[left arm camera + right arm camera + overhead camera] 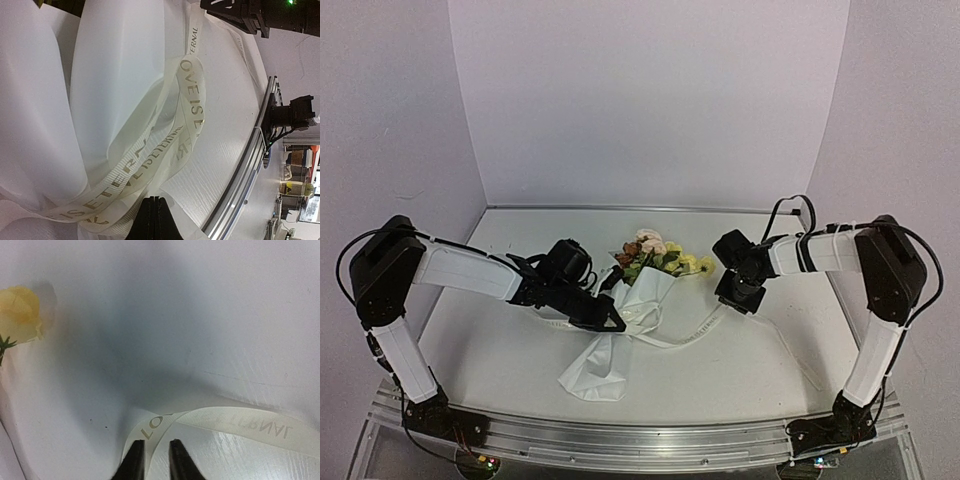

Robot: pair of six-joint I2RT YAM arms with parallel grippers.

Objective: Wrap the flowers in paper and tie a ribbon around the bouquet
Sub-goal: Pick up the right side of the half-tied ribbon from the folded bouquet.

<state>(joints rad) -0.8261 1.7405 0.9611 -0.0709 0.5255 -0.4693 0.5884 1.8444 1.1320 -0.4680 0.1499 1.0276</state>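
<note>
Bouquet [640,290] lying mid-desk [770,370], blooms toward the back wall, paper tail toward the near edge. Left pincer [617,323] fully closed at its waist, beside looped ribbon [192,100]. Right pincer [156,457] nearly closed, tips at a ribbon fold; grip unclear. Open desk either side.

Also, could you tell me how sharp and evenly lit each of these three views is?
Top external view: even, soft light, with the near table rail bowed by the wide lens. Left wrist view: the ribbon lettering is crisp, but the paper is nearly blown out white. Right wrist view: soft overall, with the yellow bloom blurred and a broad dark shadow across the middle.
</note>
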